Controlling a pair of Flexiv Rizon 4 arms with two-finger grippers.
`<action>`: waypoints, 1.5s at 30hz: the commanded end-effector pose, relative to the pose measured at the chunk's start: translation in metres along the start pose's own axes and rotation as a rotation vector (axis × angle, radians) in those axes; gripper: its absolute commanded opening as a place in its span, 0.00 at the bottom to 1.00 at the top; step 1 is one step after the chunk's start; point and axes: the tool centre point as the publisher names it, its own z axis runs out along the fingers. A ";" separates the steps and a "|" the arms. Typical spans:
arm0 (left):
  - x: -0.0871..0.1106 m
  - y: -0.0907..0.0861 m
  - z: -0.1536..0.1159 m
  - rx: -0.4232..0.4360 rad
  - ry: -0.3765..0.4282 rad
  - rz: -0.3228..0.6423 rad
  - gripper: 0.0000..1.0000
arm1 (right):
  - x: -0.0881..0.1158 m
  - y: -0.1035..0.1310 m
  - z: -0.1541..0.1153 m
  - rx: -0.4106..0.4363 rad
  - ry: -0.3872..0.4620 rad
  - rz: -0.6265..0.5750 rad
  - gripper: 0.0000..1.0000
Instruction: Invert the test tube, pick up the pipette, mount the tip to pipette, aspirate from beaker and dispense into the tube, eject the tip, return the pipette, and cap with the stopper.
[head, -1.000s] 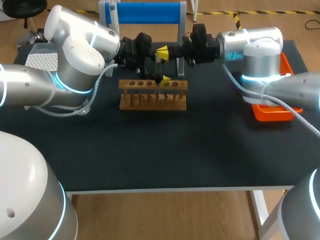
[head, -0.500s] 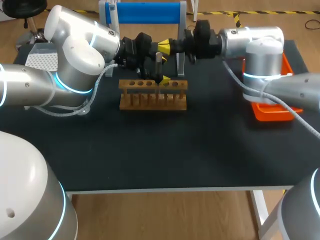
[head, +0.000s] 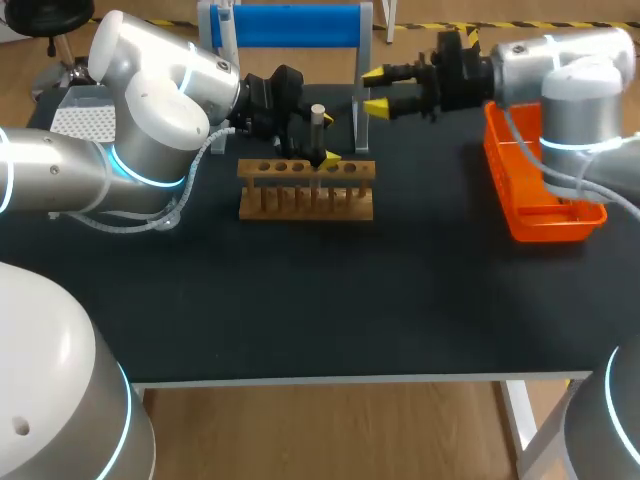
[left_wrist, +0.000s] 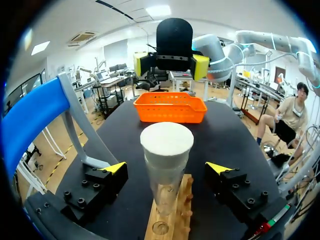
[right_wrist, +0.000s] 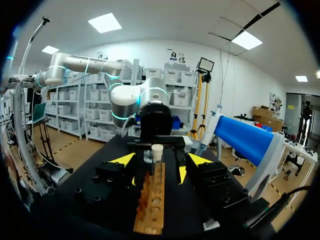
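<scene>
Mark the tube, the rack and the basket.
tube (left_wrist: 165, 181): left wrist view, glass wall at mid-height.
rack (head: 305, 202): head view, front face.
basket (head: 548, 227): head view, near wall.

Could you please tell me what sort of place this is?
Probably a robotics lab's mock chemistry bench: a wooden tube rack, a stoppered test tube standing in it, and an orange basket.

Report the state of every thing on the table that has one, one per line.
test tube: upright in the wooden rack, stoppered
stopper: seated in the tube's mouth
left gripper: open, fingers flanking the tube, not touching
right gripper: open, empty, clear of the tube
orange basket: upright, contents unclear
</scene>
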 end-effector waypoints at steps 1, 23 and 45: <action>-0.001 -0.001 0.000 -0.004 0.005 -0.001 1.00 | 0.025 -0.014 -0.030 0.080 -0.071 0.033 1.00; -0.002 0.001 -0.002 -0.003 0.002 -0.004 1.00 | 0.048 -0.071 -0.040 0.233 -0.092 0.136 1.00; 0.003 0.041 -0.060 -0.033 -0.201 -0.129 1.00 | 0.048 -0.071 -0.040 0.233 -0.092 0.136 1.00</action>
